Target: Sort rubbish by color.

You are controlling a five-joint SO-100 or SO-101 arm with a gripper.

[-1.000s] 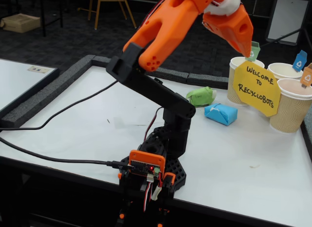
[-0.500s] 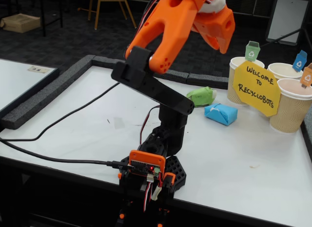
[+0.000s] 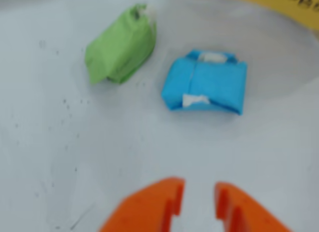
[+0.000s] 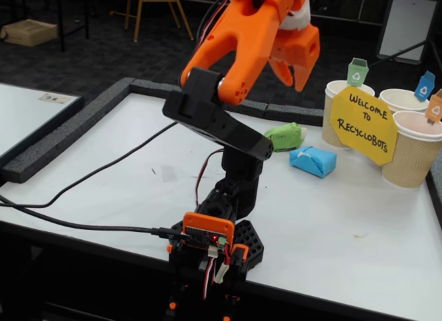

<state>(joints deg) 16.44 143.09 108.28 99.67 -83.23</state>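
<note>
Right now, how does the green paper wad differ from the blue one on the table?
The green wad is lime coloured, while the blue wad is light blue. In the wrist view the green wad lies tilted and looks rounder and tapered; the blue wad lies flatter and boxier, like a folded packet. The green wad lies left of the blue wad. Both rest apart on the white table, untouched, and both show small white patches.

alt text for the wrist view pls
A green paper wad and a blue paper wad lie apart on a white table, green to the left. The orange gripper enters from the bottom edge, empty, fingers slightly parted.
</note>
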